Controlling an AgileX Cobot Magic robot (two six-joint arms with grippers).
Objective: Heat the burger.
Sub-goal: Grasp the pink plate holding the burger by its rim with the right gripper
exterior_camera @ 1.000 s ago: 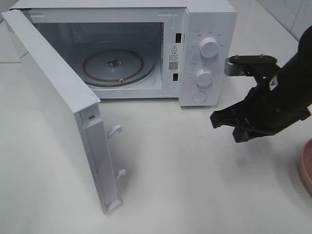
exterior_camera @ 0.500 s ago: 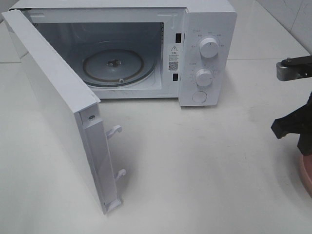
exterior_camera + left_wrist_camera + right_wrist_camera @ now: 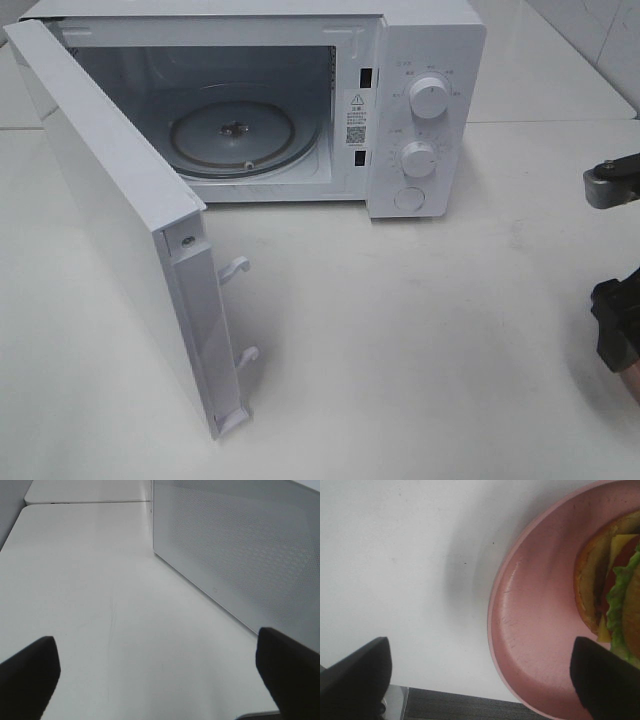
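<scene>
The left gripper has blunt, matte black fingers. The right gripper looks alike, with a grey metal bracket bearing dark screws above black housing.

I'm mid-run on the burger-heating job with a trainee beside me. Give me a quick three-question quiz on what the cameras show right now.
1. True or false: the hinged door of the white microwave oven stands open.
2. Pick one. The small round burger with a golden-brown bun and green lettuce lies on:
A. the round glass turntable
B. the flat pink round plate
C. the bare white tabletop
3. Missing word: the jaws of the right end effector stand ___.

Key: 1 true; 2 B; 3 open.
</scene>
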